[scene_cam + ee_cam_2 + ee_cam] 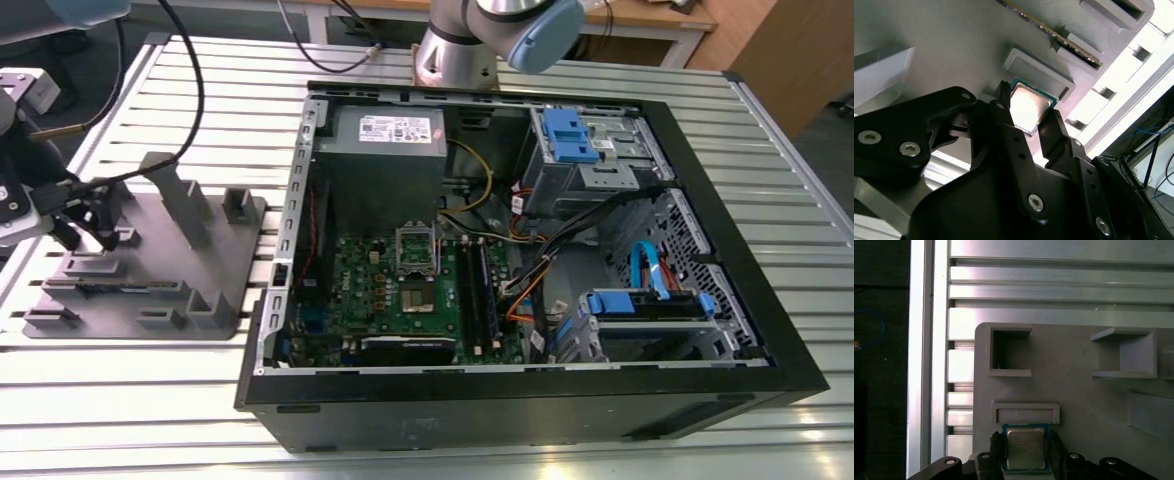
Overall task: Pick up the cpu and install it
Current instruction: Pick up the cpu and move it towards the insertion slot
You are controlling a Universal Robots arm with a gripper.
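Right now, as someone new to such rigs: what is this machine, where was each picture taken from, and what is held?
It is one robot arm with a two-fingered gripper. The exterior view comes from a camera off the arm: a slatted table carries an open computer case and, at the exterior view's left, a grey tray with upright blocks. The gripper is over that tray. Both wrist views come from cameras riding on the arm, looking past its black fingers. Those fingers grip two opposite edges of the cpu, a small square chip with a silvery top, at the tray.
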